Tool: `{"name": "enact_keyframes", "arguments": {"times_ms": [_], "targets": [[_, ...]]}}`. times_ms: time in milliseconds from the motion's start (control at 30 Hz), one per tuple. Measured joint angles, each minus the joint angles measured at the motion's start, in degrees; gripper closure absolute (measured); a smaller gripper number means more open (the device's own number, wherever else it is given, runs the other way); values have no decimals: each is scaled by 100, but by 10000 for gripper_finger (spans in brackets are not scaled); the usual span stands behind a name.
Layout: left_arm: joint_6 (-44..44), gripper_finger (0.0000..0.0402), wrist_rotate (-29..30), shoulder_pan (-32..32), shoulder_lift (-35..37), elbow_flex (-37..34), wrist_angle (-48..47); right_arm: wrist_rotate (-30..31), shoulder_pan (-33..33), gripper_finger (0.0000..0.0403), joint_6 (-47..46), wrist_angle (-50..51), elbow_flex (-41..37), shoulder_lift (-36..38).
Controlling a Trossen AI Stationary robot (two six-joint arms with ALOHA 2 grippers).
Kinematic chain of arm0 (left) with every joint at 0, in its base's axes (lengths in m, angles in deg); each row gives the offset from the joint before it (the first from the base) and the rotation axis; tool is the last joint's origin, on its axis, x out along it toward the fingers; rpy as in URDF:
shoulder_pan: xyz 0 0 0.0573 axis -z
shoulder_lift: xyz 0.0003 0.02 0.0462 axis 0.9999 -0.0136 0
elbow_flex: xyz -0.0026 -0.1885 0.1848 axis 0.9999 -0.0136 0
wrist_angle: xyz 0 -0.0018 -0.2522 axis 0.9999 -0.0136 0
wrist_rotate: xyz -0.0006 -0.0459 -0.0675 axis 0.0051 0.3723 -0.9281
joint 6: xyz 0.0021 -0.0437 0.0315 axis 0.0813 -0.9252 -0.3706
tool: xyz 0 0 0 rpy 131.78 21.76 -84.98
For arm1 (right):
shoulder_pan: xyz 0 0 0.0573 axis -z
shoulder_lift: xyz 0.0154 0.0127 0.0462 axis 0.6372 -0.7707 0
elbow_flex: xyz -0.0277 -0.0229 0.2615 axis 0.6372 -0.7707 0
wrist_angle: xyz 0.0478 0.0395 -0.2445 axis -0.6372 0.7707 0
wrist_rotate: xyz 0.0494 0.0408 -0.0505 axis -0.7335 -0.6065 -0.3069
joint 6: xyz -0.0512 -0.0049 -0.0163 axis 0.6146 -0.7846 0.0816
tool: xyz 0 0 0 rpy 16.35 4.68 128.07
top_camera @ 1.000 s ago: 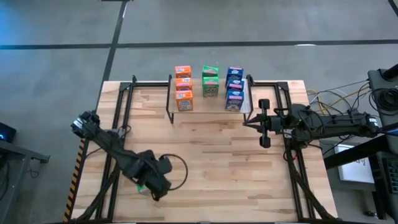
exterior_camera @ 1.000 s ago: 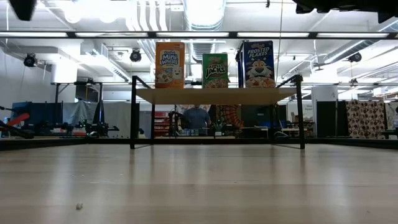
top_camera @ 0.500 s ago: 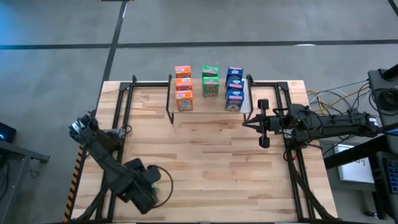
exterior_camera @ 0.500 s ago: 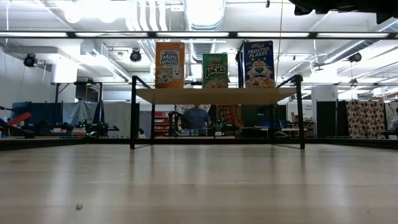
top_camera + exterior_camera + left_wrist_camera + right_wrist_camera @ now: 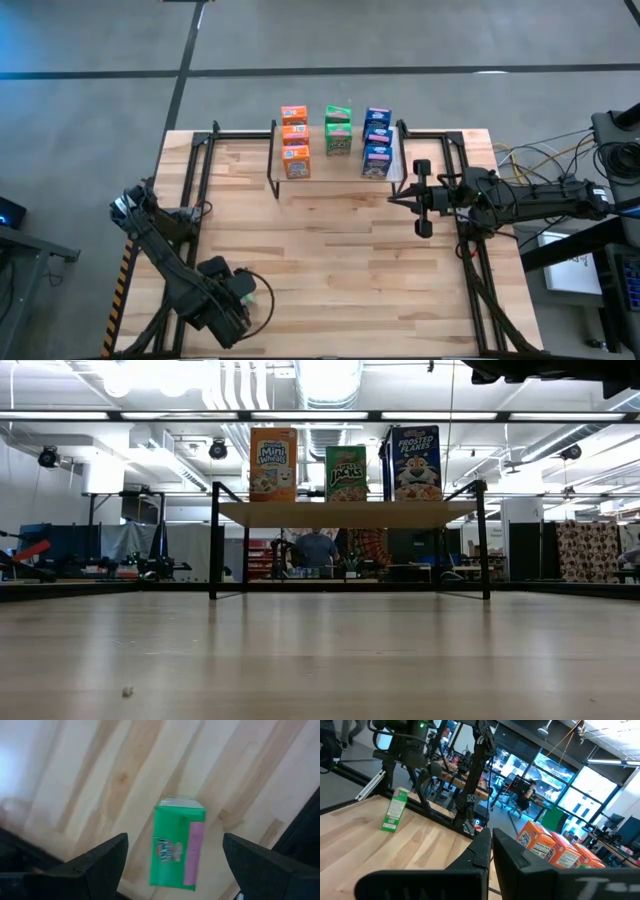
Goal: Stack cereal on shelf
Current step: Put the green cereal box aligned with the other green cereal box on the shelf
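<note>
A green cereal box (image 5: pixel 177 847) sits on the table near its near-left corner. In the right wrist view this green box (image 5: pixel 395 810) stands on its end. My left gripper (image 5: pixel 175 840) is open above it, one finger on each side and clear of it. In the high view, my left gripper (image 5: pixel 232 305) hides the box. The shelf (image 5: pixel 335 168) at the far edge carries three orange boxes (image 5: pixel 294 140), two green boxes (image 5: pixel 338 130) and three blue boxes (image 5: pixel 377 142). My right gripper (image 5: pixel 418 196) is shut, just off the shelf's right end.
Black frame rails (image 5: pixel 190 190) run along both sides of the table. A cable loop (image 5: pixel 262 300) lies by my left gripper. Bare tabletop (image 5: pixel 340 260) stretches between the shelf and the near edge. A person sits far behind the shelf (image 5: pixel 350 513) in the low view.
My left arm has drawn back toward the table's near-left corner, and its gripper now sits closer to the near edge.
</note>
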Motion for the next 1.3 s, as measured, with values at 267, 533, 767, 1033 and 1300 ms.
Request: {"name": "enact_keyframes", "arguments": {"times_ms": [267, 533, 767, 1033, 1300], "targets": [[-77, 93, -30, 125, 0, -431, 479, -2, 0, 394, 0, 0, 0, 0], [-271, 99, -59, 256, 0, -803, 814, 0, 0, 394, 0, -1, 2, 0], [-284, 138, -62, 261, 0, -931, 1018, 0, 0, 394, 0, 0, 2, 0], [-282, 181, -141, 259, 0, -931, 1016, 0, 0, 394, -7, 0, 2, 0], [-254, 211, -177, 259, 0, -928, 1009, 0, 0, 394, -18, 0, 4, 0]]}}
